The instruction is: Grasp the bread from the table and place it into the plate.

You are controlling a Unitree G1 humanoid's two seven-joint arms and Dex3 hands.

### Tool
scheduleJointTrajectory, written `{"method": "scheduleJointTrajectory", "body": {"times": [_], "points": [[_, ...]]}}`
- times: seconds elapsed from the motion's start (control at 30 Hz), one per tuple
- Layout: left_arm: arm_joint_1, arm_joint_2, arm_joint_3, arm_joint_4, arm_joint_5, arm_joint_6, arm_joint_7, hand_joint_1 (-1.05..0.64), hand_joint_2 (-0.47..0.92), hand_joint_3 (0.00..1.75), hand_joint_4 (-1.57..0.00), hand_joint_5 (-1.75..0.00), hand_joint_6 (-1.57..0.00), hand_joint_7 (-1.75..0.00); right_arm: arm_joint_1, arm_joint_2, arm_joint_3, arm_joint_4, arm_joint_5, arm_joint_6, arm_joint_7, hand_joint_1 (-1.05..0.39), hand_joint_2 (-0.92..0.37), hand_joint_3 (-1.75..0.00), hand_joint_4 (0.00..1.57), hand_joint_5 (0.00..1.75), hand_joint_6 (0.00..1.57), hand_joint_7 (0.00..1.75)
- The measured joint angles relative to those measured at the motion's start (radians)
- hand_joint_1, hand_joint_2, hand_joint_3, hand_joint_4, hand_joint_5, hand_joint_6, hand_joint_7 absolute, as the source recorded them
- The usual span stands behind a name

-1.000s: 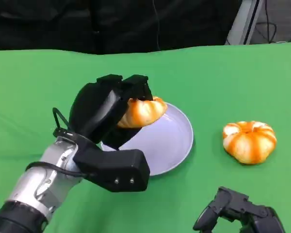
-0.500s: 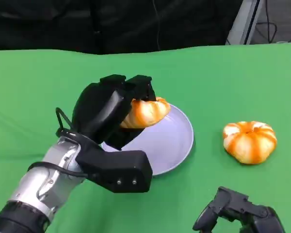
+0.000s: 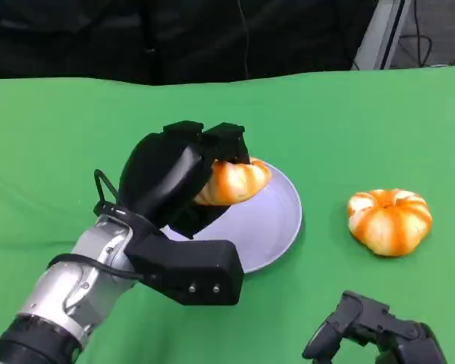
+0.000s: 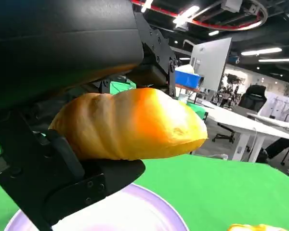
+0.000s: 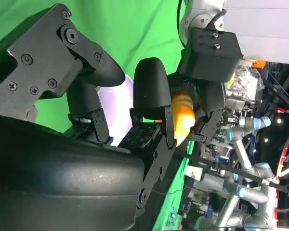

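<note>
- While the left robot hand [image 3: 183,171] hung over the near-left part of the plate [image 3: 269,220], it gripped the bread [image 3: 235,180], its black fingers curled over the top of the loaf and its thumb underneath.
- In the left wrist view the bread [image 4: 130,124] sat clamped between the fingers above and the thumb [image 4: 82,180] below, clear of the pale plate [image 4: 125,214] beneath it.
- The bread, golden and ridged, was held in the air above the plate's left half, not touching its floor as far as the head view showed.
- The plate, pale lavender, lay on the green surface [image 3: 341,129] roughly in the middle, partly hidden by the left forearm [image 3: 76,284].
- To the right of the plate, well apart from it, a second round orange-and-white bun [image 3: 390,221] lay on the surface.
- At the lower right the right robot hand [image 3: 371,330] rested low near the edge, holding nothing; its fingers looked curled in.
- From the right wrist view, the bread [image 5: 184,115] appeared beyond the right hand's own fingers [image 5: 151,98], in the left robot hand's grip.
</note>
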Motion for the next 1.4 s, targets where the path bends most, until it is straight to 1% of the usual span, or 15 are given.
{"method": "scheduleJointTrajectory", "body": {"times": [0.1,0.27,0.37,0.63,1.1,1.4], "points": [[-0.003,0.0,-0.005,0.003,0.01,0.004,0.0,-0.2,0.35,1.33,-0.91,-1.75,-0.72,-1.73,0.0,0.0,0.0,0.0,0.0,0.0,-0.001,-0.09,-0.28,-1.36,0.77,1.55,0.83,1.27],[-0.017,-0.007,-0.051,0.053,0.066,0.027,0.0,-0.21,0.36,1.3,-0.91,-1.75,-0.72,-1.74,-0.003,0.0,0.002,0.0,-0.001,0.0,-0.001,-0.09,-0.28,-1.36,0.77,1.55,0.83,1.26],[-0.032,-0.013,-0.062,0.081,0.075,0.028,0.002,-0.2,0.38,1.23,-0.9,-1.75,-0.72,-1.75,-0.003,0.001,0.005,0.0,-0.001,0.0,-0.002,-0.09,-0.28,-1.36,0.78,1.55,0.83,1.26],[-0.051,-0.015,-0.073,0.15,0.083,0.035,0.003,-0.19,0.4,1.19,-0.89,-1.75,-0.7,-1.75,-0.002,0.001,0.01,0.0,-0.008,0.0,-0.007,-0.08,-0.28,-1.37,0.77,1.55,0.83,1.26],[-0.051,-0.016,-0.075,0.154,0.082,0.035,0.003,-0.2,0.41,1.15,-0.89,-1.75,-0.7,-1.75,-0.002,0.001,0.012,0.0,-0.011,0.0,-0.009,-0.09,-0.28,-1.37,0.77,1.56,0.83,1.27],[-0.051,-0.017,-0.075,0.154,0.082,0.035,0.003,-0.2,0.44,1.15,-0.89,-1.75,-0.7,-1.75,0.0,0.001,0.016,0.0,-0.011,0.0,-0.009,-0.06,-0.27,-1.39,0.77,1.56,0.83,1.27]]}}
